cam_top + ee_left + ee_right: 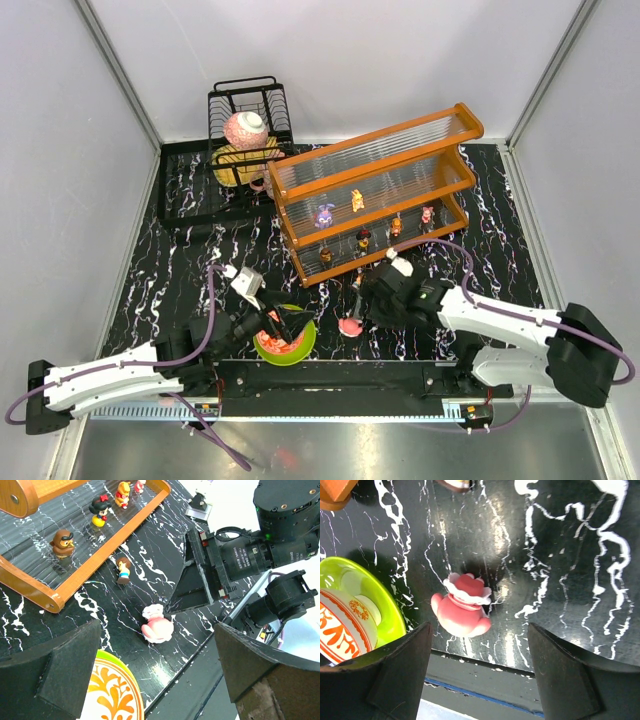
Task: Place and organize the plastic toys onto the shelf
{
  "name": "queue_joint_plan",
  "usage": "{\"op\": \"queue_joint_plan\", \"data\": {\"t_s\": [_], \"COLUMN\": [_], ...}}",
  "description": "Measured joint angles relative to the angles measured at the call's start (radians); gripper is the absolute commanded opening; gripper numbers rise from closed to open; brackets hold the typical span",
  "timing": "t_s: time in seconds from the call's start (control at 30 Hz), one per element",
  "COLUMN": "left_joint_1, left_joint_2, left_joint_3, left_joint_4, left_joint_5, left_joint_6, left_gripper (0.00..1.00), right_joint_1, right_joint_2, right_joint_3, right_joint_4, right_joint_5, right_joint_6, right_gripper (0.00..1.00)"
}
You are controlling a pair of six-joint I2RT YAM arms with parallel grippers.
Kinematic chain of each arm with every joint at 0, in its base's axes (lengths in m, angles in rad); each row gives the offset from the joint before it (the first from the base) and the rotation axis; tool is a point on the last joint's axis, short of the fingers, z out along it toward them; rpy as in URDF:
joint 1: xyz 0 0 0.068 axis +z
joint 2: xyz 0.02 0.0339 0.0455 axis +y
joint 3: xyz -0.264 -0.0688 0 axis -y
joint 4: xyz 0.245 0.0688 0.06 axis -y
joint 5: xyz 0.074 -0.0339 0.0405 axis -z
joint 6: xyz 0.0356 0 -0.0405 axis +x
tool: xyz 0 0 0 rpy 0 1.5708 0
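Fingers (395, 675) of the right gripper (479, 640) stand wide apart just by a pink toy (462, 612), which lies on the counter (560, 555) near its front edge, beside the green-rimmed bowl (380, 610). Likely light, hard and slick, it looks best pinched across its round body. The left gripper (157, 665) hangs open. Other toys (360, 238) sit on the shelf (380, 190); the pink one's face and underside are hidden

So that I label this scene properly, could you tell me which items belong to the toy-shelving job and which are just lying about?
Part of the job:
- orange shelf
- purple toy and yellow toy, among those on it
- pink toy, on the table
- brown-haired figurine, on the table

Just lying about:
- green-rimmed bowl
- black wire dish rack
- crockery in it
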Motion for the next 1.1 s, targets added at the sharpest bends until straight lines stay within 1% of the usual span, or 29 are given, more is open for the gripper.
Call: {"op": "queue_joint_plan", "data": {"t_s": [0.23,0.5,0.83,0.97,1.0,1.07,1.1], "left_joint_1": [0.0,0.0,0.0,0.0,0.0,0.0,0.0], "left_joint_2": [-0.005,-0.037,-0.061,-0.062,-0.061,-0.062,-0.062], "left_joint_3": [-0.008,-0.018,-0.028,-0.028,-0.028,-0.029,-0.029], "left_joint_4": [0.0,-0.002,-0.015,-0.015,-0.015,-0.015,-0.015], "left_joint_5": [0.0,0.0,-0.001,-0.002,-0.002,-0.002,-0.002], "left_joint_6": [0.0,-0.001,-0.003,-0.004,-0.004,-0.004,-0.004], "left_gripper": [0.99,0.99,0.99,0.99,0.99,0.99,0.99], "right_joint_1": [0.076,0.097,0.1,0.106,0.107,0.11,0.111], "right_joint_2": [0.122,0.216,0.282,0.296,0.297,0.299,0.299], "right_joint_3": [0.064,0.074,0.1,0.109,0.109,0.108,0.103], "right_joint_4": [0.016,0.048,0.105,0.113,0.113,0.11,0.112], "right_joint_5": [0.04,0.051,0.059,0.066,0.067,0.069,0.068], "right_joint_6": [0.057,0.092,0.098,0.095,0.094,0.089,0.089], "right_gripper": [0.83,0.83,0.82,0.72,0.64,0.56,0.46]}}
